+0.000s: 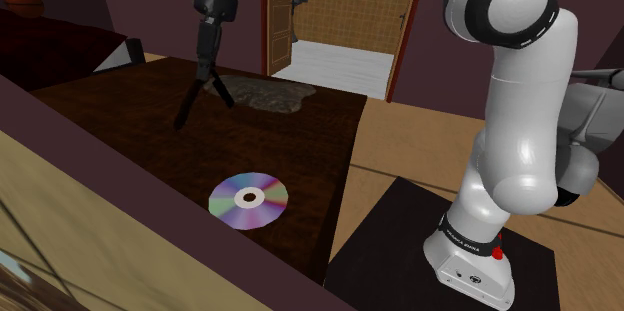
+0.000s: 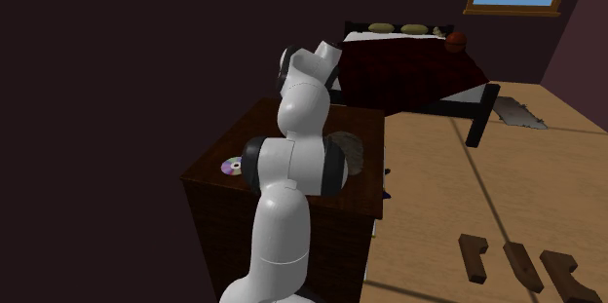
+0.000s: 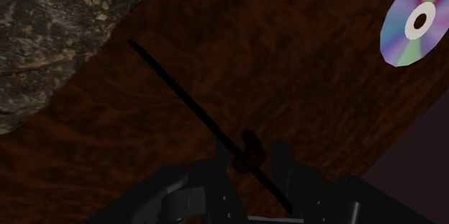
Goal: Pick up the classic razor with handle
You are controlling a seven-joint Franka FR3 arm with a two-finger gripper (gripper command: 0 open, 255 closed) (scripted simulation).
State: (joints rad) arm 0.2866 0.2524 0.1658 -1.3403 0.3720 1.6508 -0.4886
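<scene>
Carefully, with the all-black gripper (image 3: 250, 159) clenched on the hinge of the thin black V-shaped razor (image 3: 180, 91) over the far part of the dark wooden table (image 1: 300, 149), beyond the iridescent round disc (image 1: 248, 200), we should raise it straight up, slowly.

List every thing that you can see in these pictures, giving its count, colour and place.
razor: one, black, clasped between the gripper's fingers, over the table
disc: one, rainbow-sheened, on the table near its edge
stony slab: one, grey-brown, on the table beyond the razor
table: one, dark wood, beside the stand
bed: one, dark red, beyond the table
ball: one, orange, on the bed
stand: one, black, under the arm
arm: one, white
gripper: one, black, shut on the razor
</scene>
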